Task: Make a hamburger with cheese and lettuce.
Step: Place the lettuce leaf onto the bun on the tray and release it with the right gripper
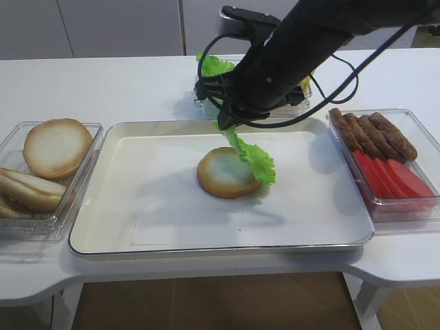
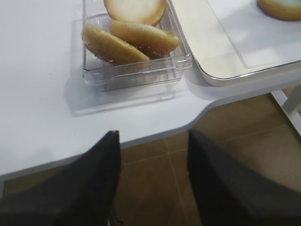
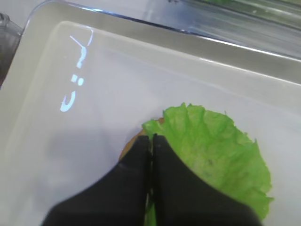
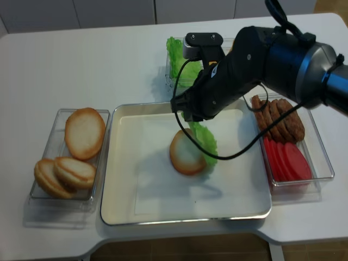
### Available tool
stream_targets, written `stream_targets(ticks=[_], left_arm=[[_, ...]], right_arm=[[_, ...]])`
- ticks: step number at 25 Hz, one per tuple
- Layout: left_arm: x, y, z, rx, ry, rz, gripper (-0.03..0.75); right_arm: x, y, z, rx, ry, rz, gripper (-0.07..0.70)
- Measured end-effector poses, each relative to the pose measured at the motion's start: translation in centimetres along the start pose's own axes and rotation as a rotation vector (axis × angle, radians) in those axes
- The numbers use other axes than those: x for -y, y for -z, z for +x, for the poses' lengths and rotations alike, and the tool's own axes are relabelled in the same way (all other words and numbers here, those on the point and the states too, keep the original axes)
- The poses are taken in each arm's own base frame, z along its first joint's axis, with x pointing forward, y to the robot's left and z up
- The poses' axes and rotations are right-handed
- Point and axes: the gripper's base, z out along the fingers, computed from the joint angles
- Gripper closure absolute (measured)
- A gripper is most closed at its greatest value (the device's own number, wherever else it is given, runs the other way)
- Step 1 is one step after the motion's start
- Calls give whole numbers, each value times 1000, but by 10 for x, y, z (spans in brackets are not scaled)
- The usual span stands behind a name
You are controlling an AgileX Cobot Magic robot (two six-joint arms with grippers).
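Our right gripper (image 3: 151, 141) pinches the lettuce (image 1: 253, 157) mid-frame; we should center it over the hamburger (image 1: 227, 173) before letting go.

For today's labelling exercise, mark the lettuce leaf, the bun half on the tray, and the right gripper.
lettuce (image 1: 256, 159), exterior high view, middle of the hanging leaf
hamburger (image 1: 221, 172), exterior high view, pale cut face
right gripper (image 3: 152, 140), right wrist view, tips of its closed jaws

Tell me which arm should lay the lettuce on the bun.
Right. Its gripper has its jaws shut on the lettuce, hanging at the bun. The left gripper sits open off the table edge.
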Motion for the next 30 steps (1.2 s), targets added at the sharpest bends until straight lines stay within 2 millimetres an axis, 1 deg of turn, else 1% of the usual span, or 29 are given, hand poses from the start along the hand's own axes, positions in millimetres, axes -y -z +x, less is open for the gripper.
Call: stream_targets(ticks=[11,21,23,26,30], left_arm=[[0,0,0,0,0,0,373],[0,0,0,0,0,0,373],[0,0,0,0,0,0,373],[0,0,0,0,0,0,373],[0,0,0,0,0,0,373]], right_arm=[[-4,-4,-1,7,-55,-56,627],[0,-25,4,-38,-122,-78,620],[1,-28,5,-45,-124,-76,603],[2,-29,5,-47,-127,-76,554],[2,-29,5,-47,-127,-77,449]])
